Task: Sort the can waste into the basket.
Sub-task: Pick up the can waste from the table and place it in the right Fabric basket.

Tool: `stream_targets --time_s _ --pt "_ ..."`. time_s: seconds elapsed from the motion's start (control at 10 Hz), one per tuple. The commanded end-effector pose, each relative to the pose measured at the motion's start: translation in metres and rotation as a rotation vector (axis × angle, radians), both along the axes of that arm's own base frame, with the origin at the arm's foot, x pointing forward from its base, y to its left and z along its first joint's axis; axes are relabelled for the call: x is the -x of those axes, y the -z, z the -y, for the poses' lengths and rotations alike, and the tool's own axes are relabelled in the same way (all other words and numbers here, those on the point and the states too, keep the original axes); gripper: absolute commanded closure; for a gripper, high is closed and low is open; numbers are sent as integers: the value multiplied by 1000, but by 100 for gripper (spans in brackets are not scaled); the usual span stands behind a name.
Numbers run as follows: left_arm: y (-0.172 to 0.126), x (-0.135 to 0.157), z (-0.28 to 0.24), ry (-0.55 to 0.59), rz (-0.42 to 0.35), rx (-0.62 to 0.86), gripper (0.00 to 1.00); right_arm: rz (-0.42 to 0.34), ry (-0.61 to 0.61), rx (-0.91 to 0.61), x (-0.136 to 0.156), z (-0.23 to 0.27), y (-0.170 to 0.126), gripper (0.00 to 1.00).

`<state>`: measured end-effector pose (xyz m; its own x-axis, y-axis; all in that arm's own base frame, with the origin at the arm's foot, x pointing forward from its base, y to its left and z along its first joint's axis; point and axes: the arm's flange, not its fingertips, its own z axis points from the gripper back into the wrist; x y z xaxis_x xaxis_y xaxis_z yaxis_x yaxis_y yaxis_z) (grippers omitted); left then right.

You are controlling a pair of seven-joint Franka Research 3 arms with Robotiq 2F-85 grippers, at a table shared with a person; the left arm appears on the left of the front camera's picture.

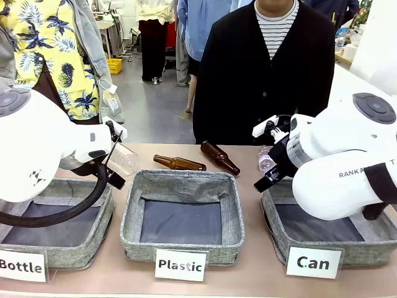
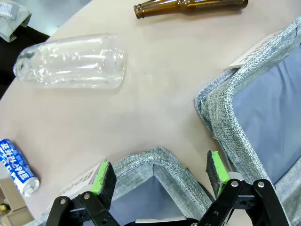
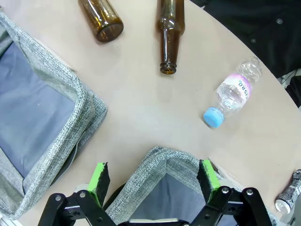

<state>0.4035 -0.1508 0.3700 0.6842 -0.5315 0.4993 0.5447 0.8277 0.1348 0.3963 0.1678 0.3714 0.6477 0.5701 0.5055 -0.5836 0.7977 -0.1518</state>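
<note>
Left end effector [image 2: 160, 172] and right end effector [image 3: 153, 179] hang wide open, empty; ready pose I guess, blue can [image 2: 18, 165] lies outside the basket [image 1: 366, 253].

Front: looked across the table [image 1: 255, 264] at the person [image 1: 267, 81].
Wrists: hung close over it, facing down.
Shared: the middle basket [image 1: 183, 177].

Right gripper [image 3: 151, 167] spread wide, basket [image 3: 181, 160] corner between the jaws; second basket [image 3: 84, 106] left of them; two brown bottles [image 3: 169, 28] ahead; small blue-capped clear bottle [image 3: 233, 94] ahead-right; silvery can [image 3: 289, 193] beyond right jaw.
</note>
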Motion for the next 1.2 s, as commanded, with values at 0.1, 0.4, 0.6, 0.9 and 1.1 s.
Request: stream_targets --time_s 0.1,0.4,0.6,0.9,1.1 --pt "-51 25 8 88 9 94 0 10 46 2 14 4 -50 0" --pt "-139 86 12 51 -25 240 0 -20 191 -215 58 10 -131 0" --pt "-178 120 -46 155 -36 395 0 -45 31 -440 104 60 -173 0" --pt "-180 131 -188 -7 8 686 0 0 164 -786 140 176 -168 0" --pt "-150 135 -266 -194 6 857 0 -11 307 -971 148 236 -134 0"
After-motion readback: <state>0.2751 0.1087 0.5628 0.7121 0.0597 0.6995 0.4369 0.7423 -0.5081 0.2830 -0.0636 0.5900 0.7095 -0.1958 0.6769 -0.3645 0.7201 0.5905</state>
